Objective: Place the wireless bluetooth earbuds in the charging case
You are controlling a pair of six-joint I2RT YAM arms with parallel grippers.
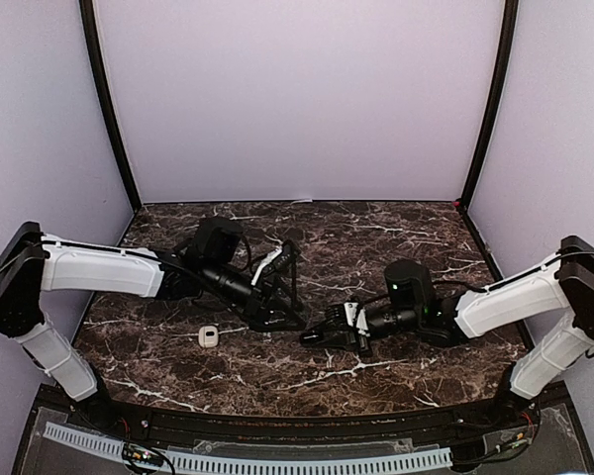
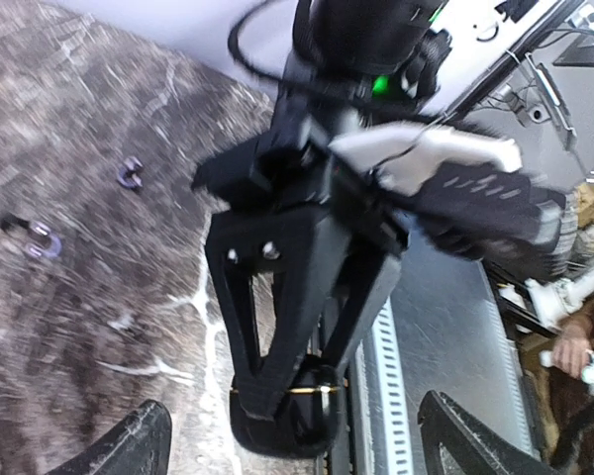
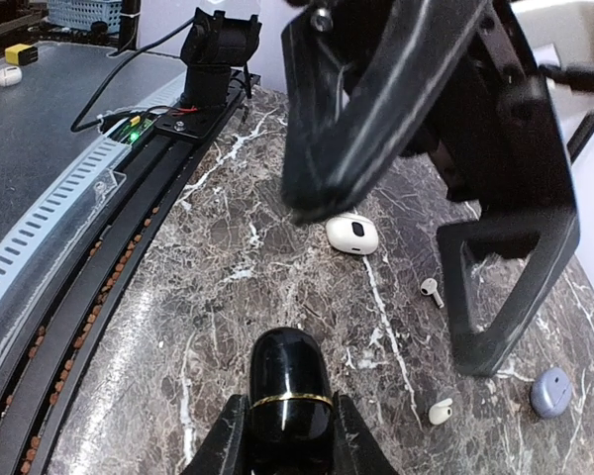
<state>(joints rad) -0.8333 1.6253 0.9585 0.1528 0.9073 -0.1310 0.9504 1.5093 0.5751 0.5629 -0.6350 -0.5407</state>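
Observation:
My right gripper [image 3: 289,445] is shut on a black capsule-shaped charging case [image 3: 289,381] with a gold band, holding it well above the marble. The same case [image 2: 282,421] shows in the left wrist view between the right gripper's fingers. My left gripper [image 2: 299,440] stands wide open right in front of it, with nothing held. In the top view the two grippers, left [image 1: 285,315] and right [image 1: 322,336], meet at mid table. Two white earbuds [image 3: 432,291] [image 3: 441,411] lie on the marble to the right of the case.
A white case [image 3: 352,234] lies ahead of the black one, also visible from above [image 1: 209,336]. A lavender case [image 3: 551,392] sits at the right. Two small purple pieces [image 2: 40,240] [image 2: 131,174] lie blurred on the marble. The slotted rail [image 1: 247,460] runs along the table's near edge.

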